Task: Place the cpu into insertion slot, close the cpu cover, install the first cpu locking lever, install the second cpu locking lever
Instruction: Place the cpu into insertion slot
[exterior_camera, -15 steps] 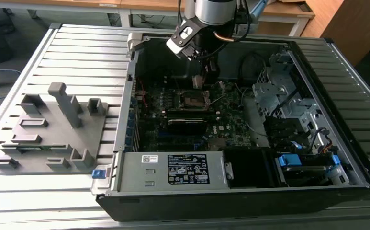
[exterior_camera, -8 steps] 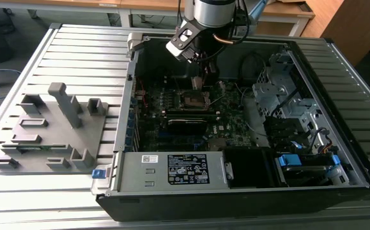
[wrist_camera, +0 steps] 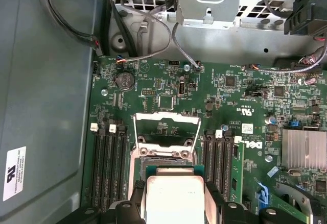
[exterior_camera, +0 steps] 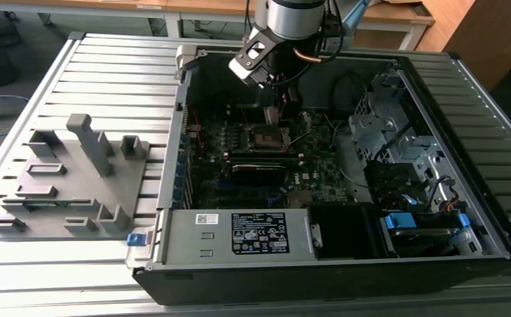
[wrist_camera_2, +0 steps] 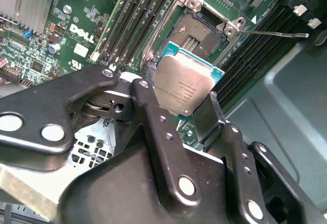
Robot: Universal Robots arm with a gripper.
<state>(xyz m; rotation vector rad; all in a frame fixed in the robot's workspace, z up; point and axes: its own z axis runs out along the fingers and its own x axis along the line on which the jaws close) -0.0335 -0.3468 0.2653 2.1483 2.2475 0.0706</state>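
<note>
gripper [wrist_camera_2: 180,92] clamped on cpu [wrist_camera_2: 188,78] by 2 opposite edges, cpu tilted, held just above insertion slot [wrist_camera_2: 196,32], not seated, cpu cover [wrist_camera: 166,118] raised open at slot's edge, slot in far half of open PC case [exterior_camera: 326,274]

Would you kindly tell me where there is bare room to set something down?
Free: the slatted table behind the grey fixture, beside the computer case. Crowded: the motherboard, where the hand holds the cpu near the insertion slot.

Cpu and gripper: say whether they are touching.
Touching. In the second wrist view the gripper clamps the cpu between its fingers, which press on opposite edges with no gap.
</note>
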